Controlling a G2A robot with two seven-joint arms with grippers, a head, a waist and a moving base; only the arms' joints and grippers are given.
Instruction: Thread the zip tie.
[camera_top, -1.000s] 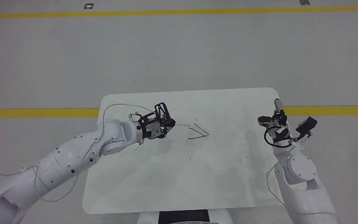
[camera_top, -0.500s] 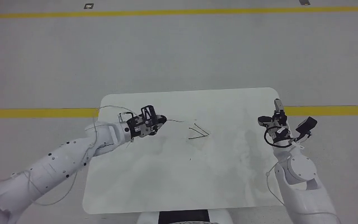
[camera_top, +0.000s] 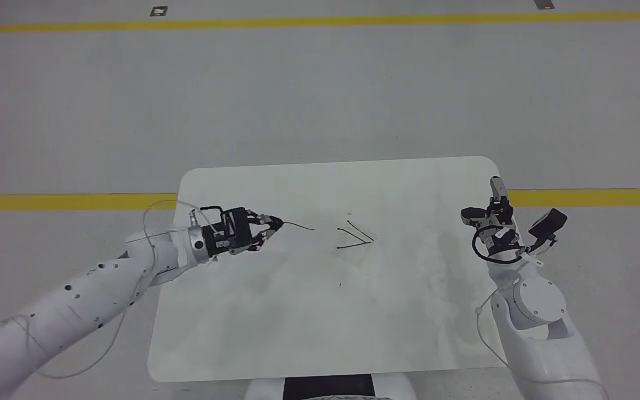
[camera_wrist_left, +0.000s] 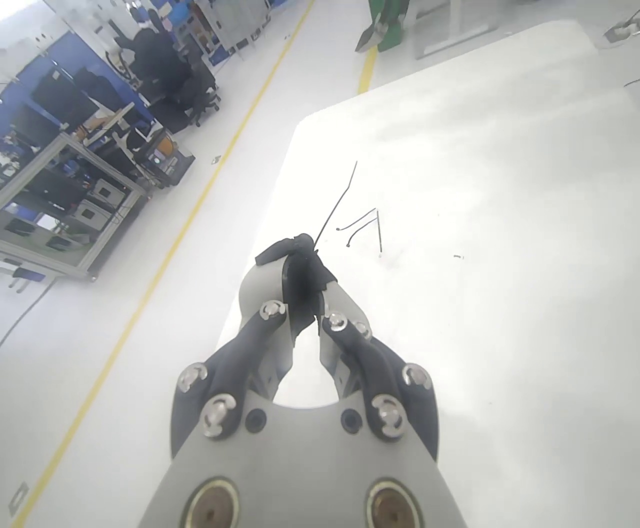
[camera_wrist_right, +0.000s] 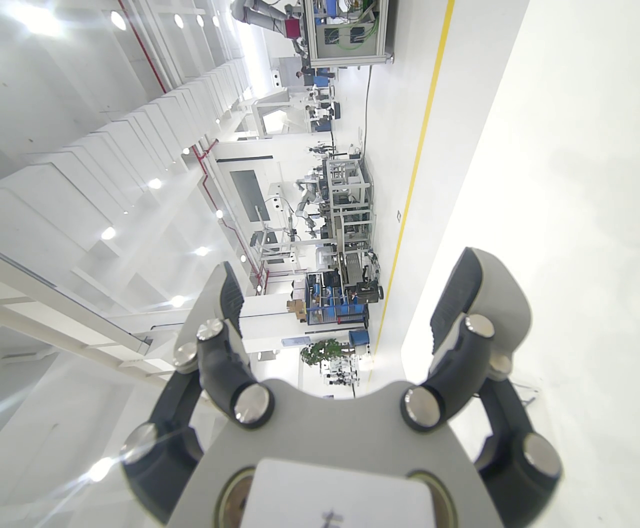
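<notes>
We list: left fingers (camera_top: 266, 226) near the counter (camera_top: 400, 320) left edge, pinching a black zip tie (camera_top: 296, 227) by one end, held above the surface; loose ties (camera_top: 352, 237) lying mid-counter, apart from it; right fingers (camera_top: 496, 190) spread, at the right edge

Saw strong, even light from overhead throughout. Found the table (camera_wrist_left: 500, 165) bleached almost to blank white ahead of the left gripper (camera_wrist_left: 302, 250), with hazy glare spreading beyond its tips and the zip tie (camera_wrist_left: 341, 197) reduced to a thin dark line against it. Counted rows of glowing ceiling lamps (camera_wrist_right: 155, 183) off to one side of the right gripper (camera_wrist_right: 347, 275), several flaring into soft halos. Noted wide-angle bending in both wrist views, with the yellow floor line (camera_wrist_right: 415, 165) curving away beyond the claw.
</notes>
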